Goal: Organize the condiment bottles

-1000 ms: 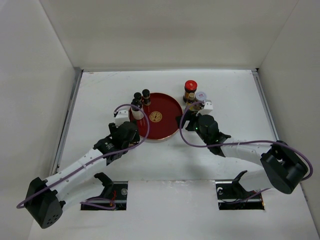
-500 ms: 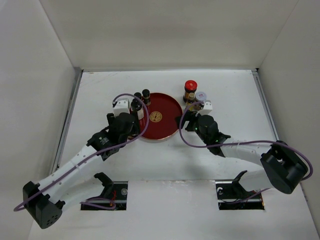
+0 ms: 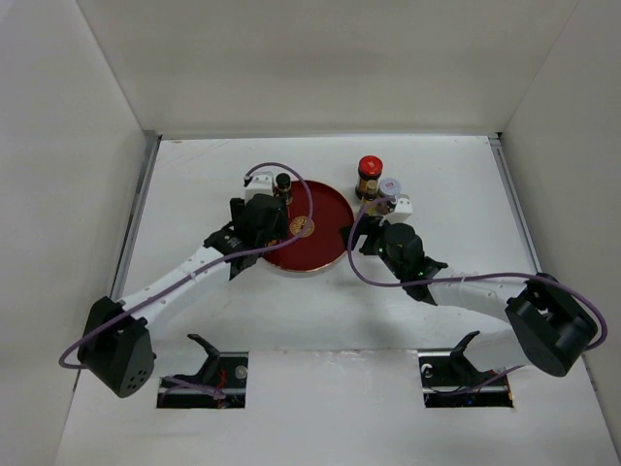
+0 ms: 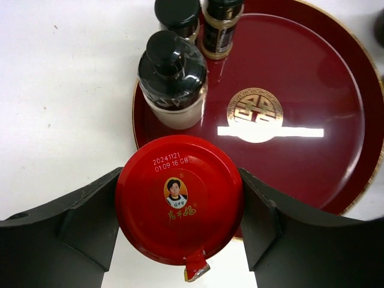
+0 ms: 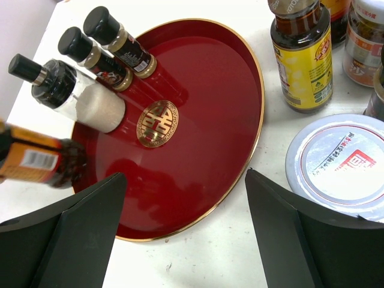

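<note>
Condiment bottles (image 3: 370,175) cluster around the red tray (image 4: 336,120): the left gripper (image 4: 179,207), clamped on a red-lidded jar (image 4: 179,192), holds it over the tray's left rim beside three black-capped bottles (image 4: 173,78), apparently to set down; the right gripper (image 5: 183,222) hangs empty, fingers apart, near a silver-lidded jar (image 5: 339,165).

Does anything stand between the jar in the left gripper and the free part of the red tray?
Nothing visible. The red-lidded jar hangs over the rim of the tray; the black-capped bottle stands close ahead, beside the bare middle.
</note>
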Robot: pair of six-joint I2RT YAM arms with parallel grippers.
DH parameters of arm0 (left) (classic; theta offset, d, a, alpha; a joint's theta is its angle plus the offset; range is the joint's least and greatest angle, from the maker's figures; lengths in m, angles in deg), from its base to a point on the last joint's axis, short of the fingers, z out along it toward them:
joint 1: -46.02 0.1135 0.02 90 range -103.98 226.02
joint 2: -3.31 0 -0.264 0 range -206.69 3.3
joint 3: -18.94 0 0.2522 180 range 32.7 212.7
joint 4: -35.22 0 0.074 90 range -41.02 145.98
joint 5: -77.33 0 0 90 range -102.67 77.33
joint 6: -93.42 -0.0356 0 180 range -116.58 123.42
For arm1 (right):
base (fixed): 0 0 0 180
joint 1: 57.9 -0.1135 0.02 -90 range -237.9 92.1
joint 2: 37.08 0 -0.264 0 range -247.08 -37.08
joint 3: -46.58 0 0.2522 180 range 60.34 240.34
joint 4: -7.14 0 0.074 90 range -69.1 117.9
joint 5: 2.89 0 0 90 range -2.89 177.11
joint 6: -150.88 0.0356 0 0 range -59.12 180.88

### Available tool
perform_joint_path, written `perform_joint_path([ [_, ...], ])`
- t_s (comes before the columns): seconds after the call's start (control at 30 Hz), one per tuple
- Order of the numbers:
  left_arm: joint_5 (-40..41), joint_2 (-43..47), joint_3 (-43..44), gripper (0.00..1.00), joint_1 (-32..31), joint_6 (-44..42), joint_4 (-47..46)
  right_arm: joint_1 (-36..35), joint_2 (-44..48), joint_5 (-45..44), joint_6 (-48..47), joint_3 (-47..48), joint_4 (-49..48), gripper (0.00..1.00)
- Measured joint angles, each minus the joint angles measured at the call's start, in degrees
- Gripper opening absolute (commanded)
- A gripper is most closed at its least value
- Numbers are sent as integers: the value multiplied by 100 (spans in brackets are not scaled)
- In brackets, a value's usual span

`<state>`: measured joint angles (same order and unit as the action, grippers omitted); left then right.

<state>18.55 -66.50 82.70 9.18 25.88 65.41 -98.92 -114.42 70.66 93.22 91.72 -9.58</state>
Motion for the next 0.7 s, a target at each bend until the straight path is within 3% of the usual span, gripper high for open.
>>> perform_joint_path([
  [0.57, -588, -608, -389, 35, 564, -4, -986, -22, 0, 66, 0, 2, 0, 87],
  [0.7, -579, -592, -452, 50, 568, 7, -1099, -31, 0, 66, 0, 2, 0, 88],
])
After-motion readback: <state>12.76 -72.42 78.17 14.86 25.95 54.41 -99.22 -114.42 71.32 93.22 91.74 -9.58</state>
